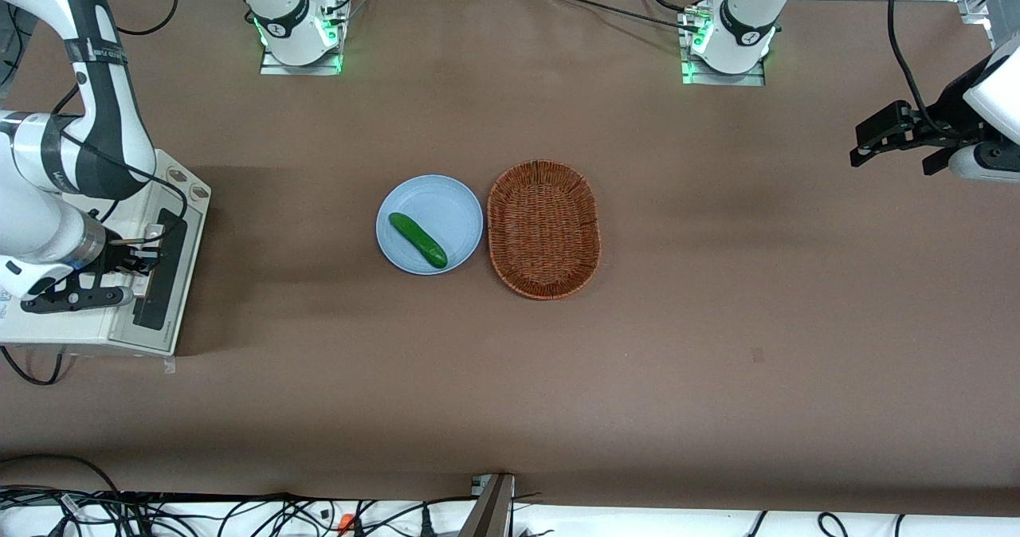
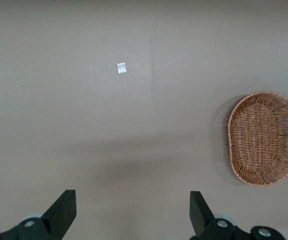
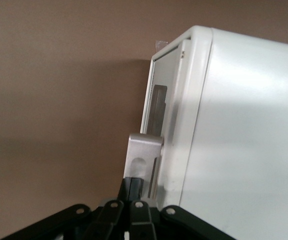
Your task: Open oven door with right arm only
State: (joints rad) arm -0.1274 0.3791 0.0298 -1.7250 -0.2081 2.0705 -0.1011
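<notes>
The cream-white toaster oven (image 1: pixel 88 326) stands at the working arm's end of the table. Its oven door (image 1: pixel 163 270), with a dark glass window, faces the middle of the table and looks closed against the body. My right arm (image 1: pixel 48 170) reaches down over the oven. Its gripper (image 1: pixel 150 261) sits at the door's upper edge. In the right wrist view the gripper (image 3: pixel 135 184) is shut, its black fingers pressed together right against the silver handle bracket (image 3: pixel 145 147). Nothing shows between the fingers. The door (image 3: pixel 156 112) appears edge-on beside the oven's white top (image 3: pixel 249 140).
A pale blue plate (image 1: pixel 454 202) holding a green cucumber (image 1: pixel 417 240) lies mid-table, beside an oval wicker basket (image 1: pixel 543 228). Two round knobs (image 1: pixel 188 184) sit on the oven's panel strip, farther from the front camera than the door. Cables run along the table's near edge (image 1: pixel 239 513).
</notes>
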